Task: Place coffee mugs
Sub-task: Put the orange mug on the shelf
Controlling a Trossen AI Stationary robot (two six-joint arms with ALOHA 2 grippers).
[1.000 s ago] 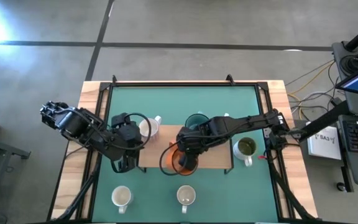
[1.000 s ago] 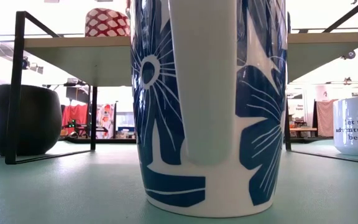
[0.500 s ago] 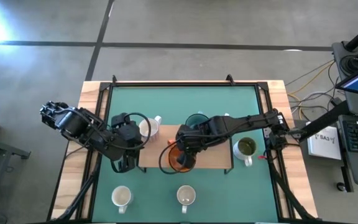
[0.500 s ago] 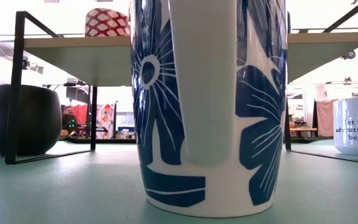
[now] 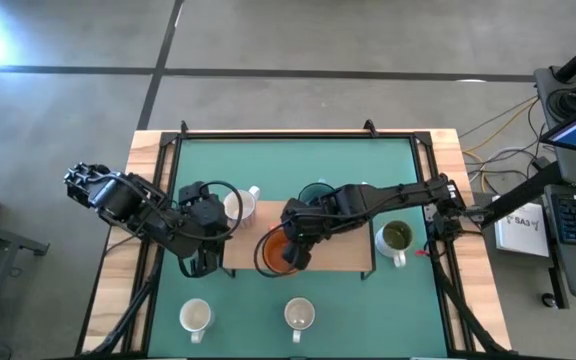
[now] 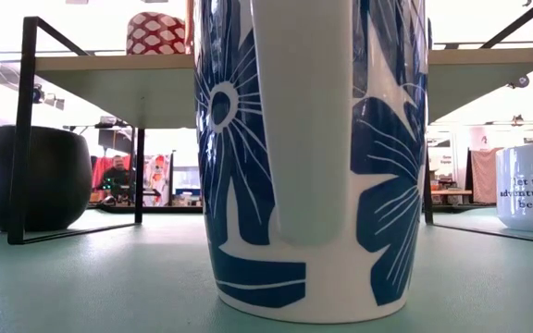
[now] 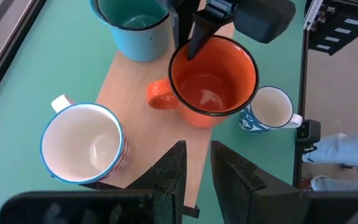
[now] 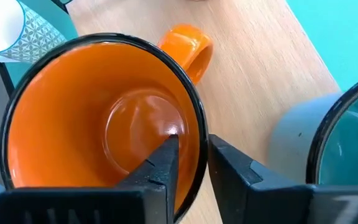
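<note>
orange mug sits on the wooden board, centre of the high view, just beside the teal mug. right end effector straddles its rim, fingers slightly apart, not clamping. risk: lifting could snag the rim and tip it. left end effector is parted, empty. low view is blocked by a blue-print mug.

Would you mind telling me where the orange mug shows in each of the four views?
High view: orange mug on the wooden board, under the right gripper.
Low view: just a sliver, at the left edge of the blue-print mug.
Left wrist view: upper middle, handle toward the white mug.
Right wrist view: fills the left half.
Shared landmark: the teal mug, beside it on the board.
</note>
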